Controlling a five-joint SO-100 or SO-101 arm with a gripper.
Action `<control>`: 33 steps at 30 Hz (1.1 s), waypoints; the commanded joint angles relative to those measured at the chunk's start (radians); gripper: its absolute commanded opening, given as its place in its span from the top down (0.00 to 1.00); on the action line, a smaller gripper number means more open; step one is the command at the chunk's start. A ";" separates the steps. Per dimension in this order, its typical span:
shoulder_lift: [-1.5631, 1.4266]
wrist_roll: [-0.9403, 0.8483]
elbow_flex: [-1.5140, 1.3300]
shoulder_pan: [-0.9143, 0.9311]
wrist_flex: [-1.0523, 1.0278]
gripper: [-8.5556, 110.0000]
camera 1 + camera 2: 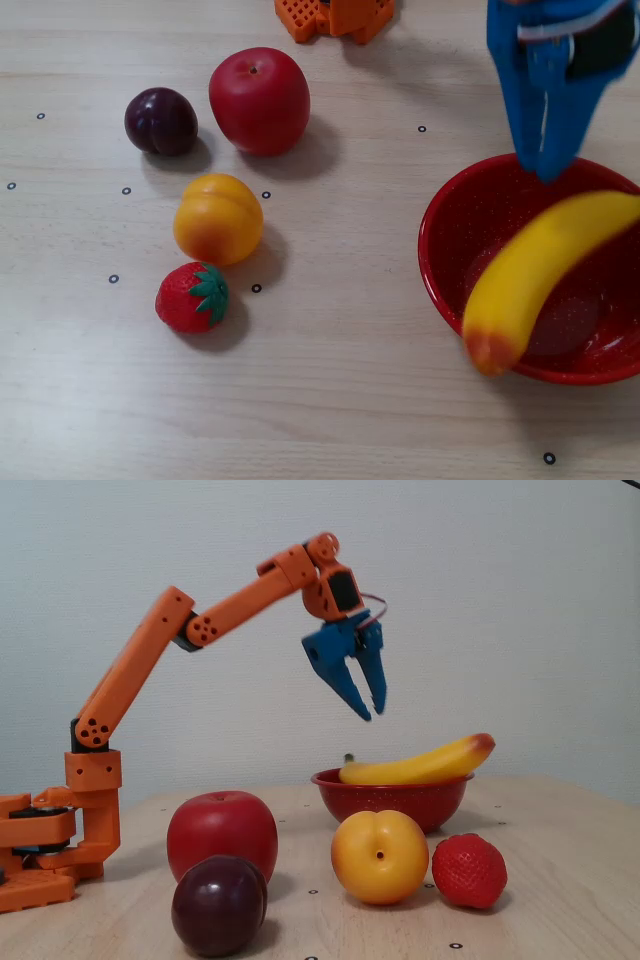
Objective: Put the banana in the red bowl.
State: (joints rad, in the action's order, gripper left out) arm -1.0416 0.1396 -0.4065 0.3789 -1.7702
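Observation:
The yellow banana (545,255) lies slanted across the red bowl (445,215) at the right of a fixed view. Its orange-red end sticks out over the bowl's near rim and its other end runs off the frame edge. In the side-on fixed view the banana (420,768) rests on the rim of the red bowl (390,802), with the orange end raised to the right. My blue gripper (374,714) hangs clear above the bowl and points down. Its jaws are a little apart with nothing between them. From above, the gripper (548,172) sits over the bowl's far rim.
Left of the bowl lie a red apple (259,100), a dark plum (160,121), a yellow-orange peach (218,218) and a strawberry (193,297). The orange arm base (50,850) stands at the far left of the side-on view. Small black ring marks dot the wooden table.

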 commanded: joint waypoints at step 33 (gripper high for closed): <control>-1.678 -0.255 -1.835 -0.371 0.601 0.93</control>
State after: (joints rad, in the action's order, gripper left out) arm -2.5924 -0.0951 -2.1706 0.0445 -1.2303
